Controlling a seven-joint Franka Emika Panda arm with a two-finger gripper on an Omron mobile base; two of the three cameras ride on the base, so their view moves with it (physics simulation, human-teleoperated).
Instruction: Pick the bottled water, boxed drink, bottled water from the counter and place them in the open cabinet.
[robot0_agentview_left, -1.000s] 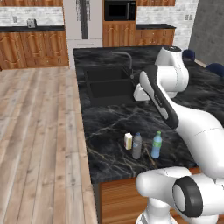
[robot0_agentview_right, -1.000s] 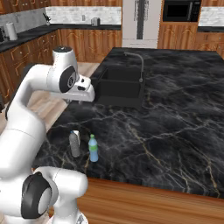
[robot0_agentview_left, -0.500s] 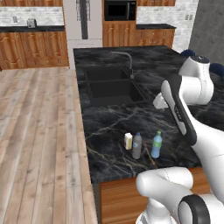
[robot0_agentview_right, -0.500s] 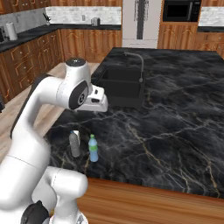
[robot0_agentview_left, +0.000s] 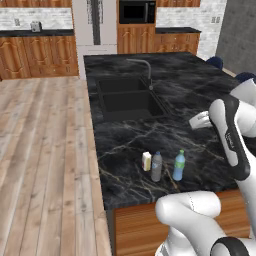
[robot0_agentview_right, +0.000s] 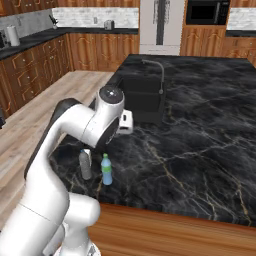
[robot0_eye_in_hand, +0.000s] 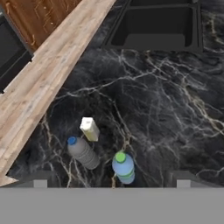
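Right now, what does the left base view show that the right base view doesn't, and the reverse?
Left base view alone: the boxed drink standing clear beside the grey bottle; in the right base view the grey bottle mostly hides it. Right base view alone: a paper-towel roll on the far back counter. Both: the grey bottle and the blue bottle upright near the black marble counter's front edge, the sink with its faucet, and the arm raised above the counter, touching none of the three.

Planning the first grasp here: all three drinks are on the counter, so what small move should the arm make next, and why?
Probably lower the open gripper toward the blue bottle, which sits nearest between its fingertips; the grey bottle and carton stand apart on the counter, nothing held.
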